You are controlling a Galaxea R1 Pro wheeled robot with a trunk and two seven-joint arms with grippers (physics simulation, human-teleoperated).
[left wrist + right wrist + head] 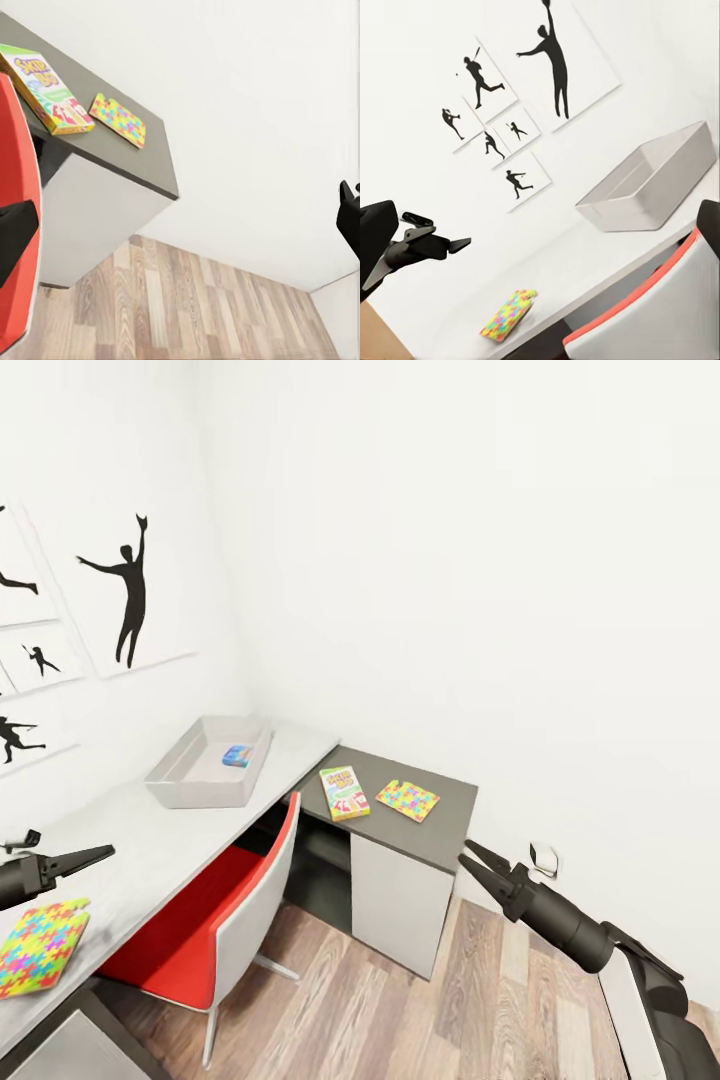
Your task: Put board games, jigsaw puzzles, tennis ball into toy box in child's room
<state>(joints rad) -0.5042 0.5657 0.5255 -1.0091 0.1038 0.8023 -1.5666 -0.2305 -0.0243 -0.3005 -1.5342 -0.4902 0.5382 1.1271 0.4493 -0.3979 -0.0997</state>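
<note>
The light-grey toy box (180,778) sits on the pale table (150,850) against the wall, with a blue board game (237,756) inside it. On the table's lower dark section (455,800) lie the Skip-Bo board game (344,792) and a jigsaw puzzle (408,800). A second jigsaw puzzle (38,945) lies on the pale top just below my left gripper (105,851), which is open and empty. My right gripper (464,850) hovers open and empty beside the dark section's corner, over the floor. The tennis ball and the bed are out of view.
A red and white chair (215,920) is pushed under the table between my arms. White walls close off the corner, with black silhouette pictures (130,590) on the left one. Wood floor (400,1010) lies in front of the white panel (395,900).
</note>
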